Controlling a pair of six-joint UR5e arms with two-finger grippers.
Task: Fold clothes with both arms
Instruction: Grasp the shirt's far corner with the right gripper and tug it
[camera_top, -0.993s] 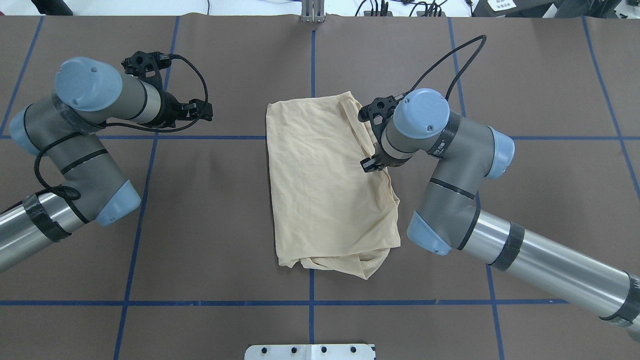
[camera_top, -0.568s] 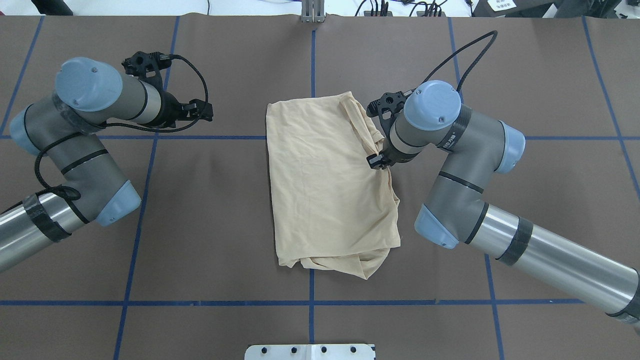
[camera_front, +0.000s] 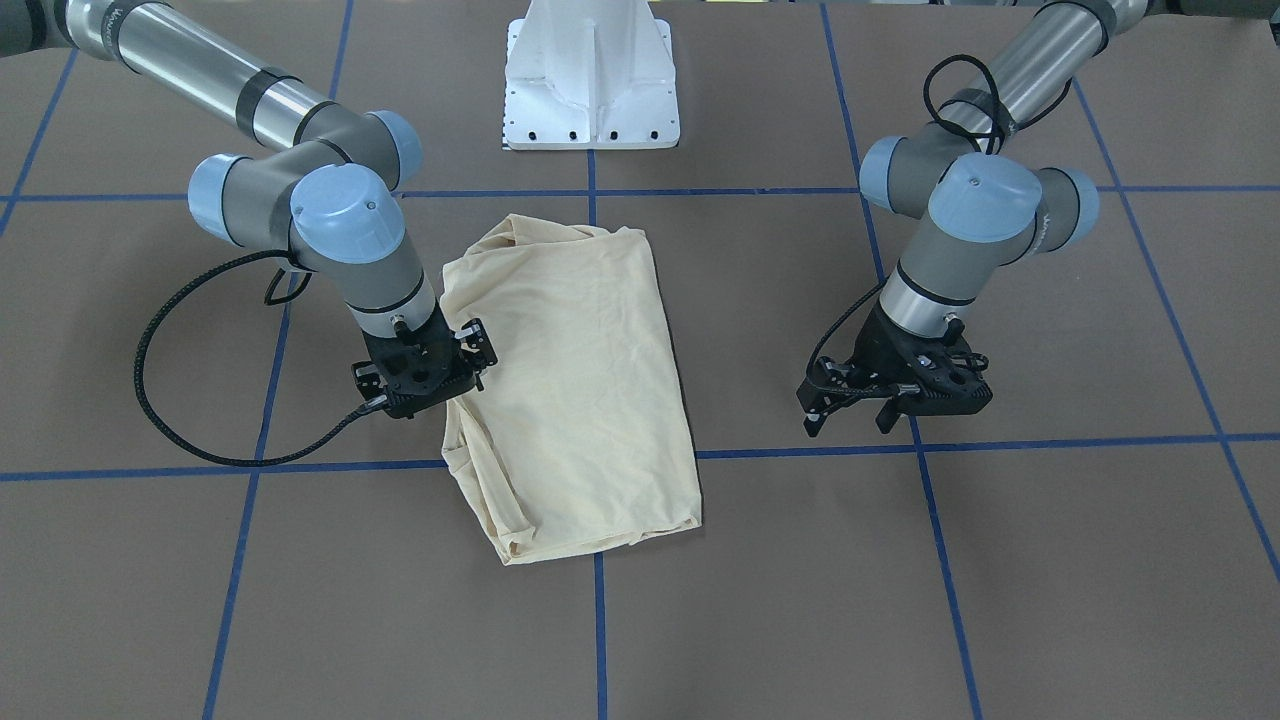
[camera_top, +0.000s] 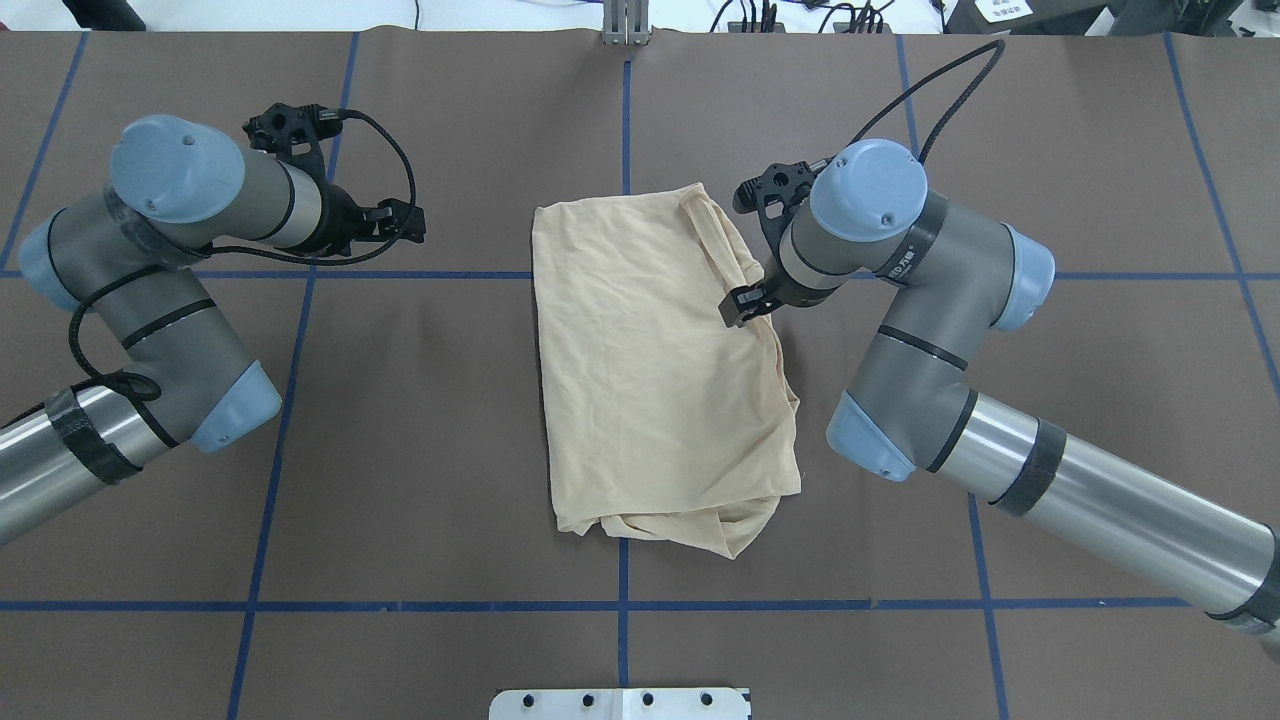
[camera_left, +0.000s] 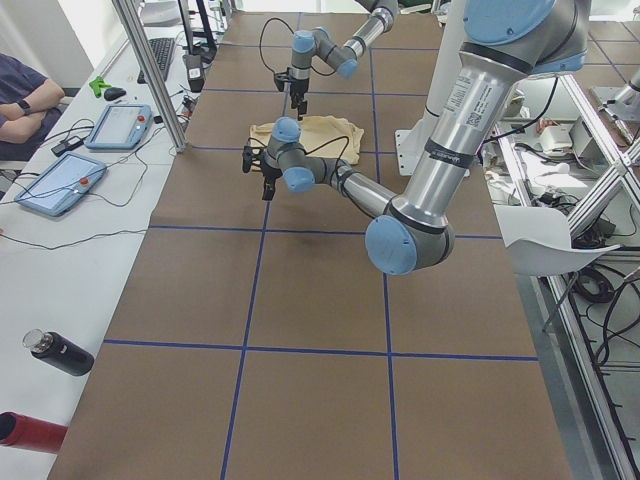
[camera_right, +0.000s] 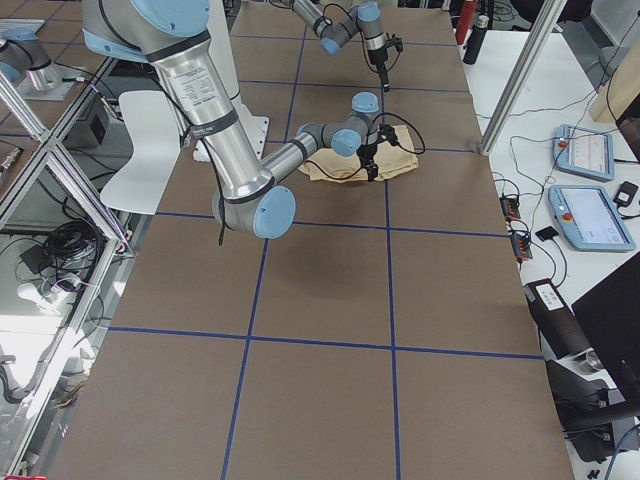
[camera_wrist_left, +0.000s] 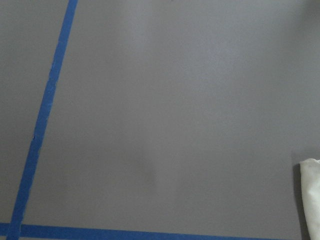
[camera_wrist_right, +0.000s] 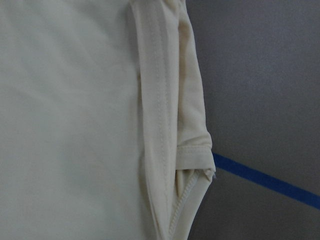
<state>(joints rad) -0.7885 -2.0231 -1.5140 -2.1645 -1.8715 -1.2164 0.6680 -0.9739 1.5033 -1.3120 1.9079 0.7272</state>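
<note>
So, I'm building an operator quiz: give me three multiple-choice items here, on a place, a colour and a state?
1. Which tool is over the shirt? A left; B right; C neither.
2. The grid lines are: A blue; B red; C white.
3. The left tool is: A shut on the shirt; B open and empty; C out of view.

B: the right tool is over the shirt's edge.
A: they run blue across the brown table.
B: its jaws stand apart over bare table.

Overhead camera looks down from six o'clock, front camera from twelve; both share the pale cream folded fabric shirt (camera_top: 660, 380).
</note>
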